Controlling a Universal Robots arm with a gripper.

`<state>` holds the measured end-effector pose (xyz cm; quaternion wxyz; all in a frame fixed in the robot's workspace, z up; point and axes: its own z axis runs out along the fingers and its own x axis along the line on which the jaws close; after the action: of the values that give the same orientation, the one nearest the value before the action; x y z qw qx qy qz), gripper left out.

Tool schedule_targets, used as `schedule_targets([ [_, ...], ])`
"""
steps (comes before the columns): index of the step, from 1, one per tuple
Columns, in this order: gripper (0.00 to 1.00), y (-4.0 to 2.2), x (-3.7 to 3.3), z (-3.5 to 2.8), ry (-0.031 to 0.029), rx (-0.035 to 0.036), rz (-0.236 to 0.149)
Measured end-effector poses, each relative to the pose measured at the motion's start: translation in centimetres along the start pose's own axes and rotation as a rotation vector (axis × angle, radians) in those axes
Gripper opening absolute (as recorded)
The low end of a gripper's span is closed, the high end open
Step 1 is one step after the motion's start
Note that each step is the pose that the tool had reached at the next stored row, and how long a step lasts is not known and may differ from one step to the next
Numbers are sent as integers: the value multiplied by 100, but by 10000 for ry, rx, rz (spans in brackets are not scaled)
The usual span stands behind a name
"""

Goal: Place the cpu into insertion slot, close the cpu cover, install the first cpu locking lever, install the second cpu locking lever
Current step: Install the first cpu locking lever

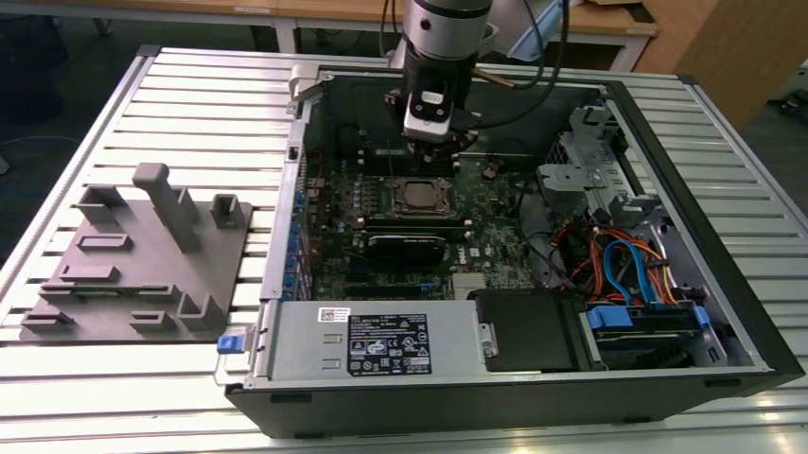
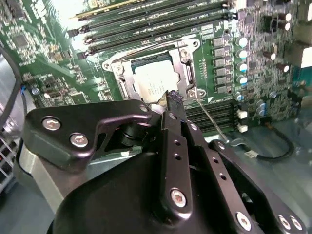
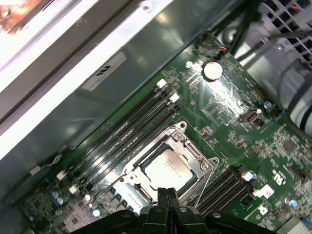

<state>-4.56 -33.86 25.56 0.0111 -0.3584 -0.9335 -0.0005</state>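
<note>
Hand closed, gripping nothing, just beside the cpu, upper middle of exterior view, seated under the cpu cover. We judge the risk: it slips off the thin locking lever, which springs back, scraping the motherboard.

evenly bright in the exterior view, lit from overhead, with pale sheen on the ribbed table and deep shade inside the computer case along its far wall. blown out to near white in the first wrist view along the case edge, with dull reflections on the metal wall beside it. strong glare on the cpu top, likewise pale and bleached in the second wrist view. overexposed beyond the memory slots. dark and blurred close to the lens on the gripper, apart from small highlights on its screws. soft and slightly bent toward the edges in both wrist views.
</note>
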Motion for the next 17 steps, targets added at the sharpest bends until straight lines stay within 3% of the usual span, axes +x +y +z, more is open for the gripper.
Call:
schedule_targets([
  [4, 10, 0, 0, 2, -7, 12, -666],
  [8, 10, -1, 1, 4, -50, -19, -944],
  [17, 10, -1, 1, 9, -58, 10, -2511],
])
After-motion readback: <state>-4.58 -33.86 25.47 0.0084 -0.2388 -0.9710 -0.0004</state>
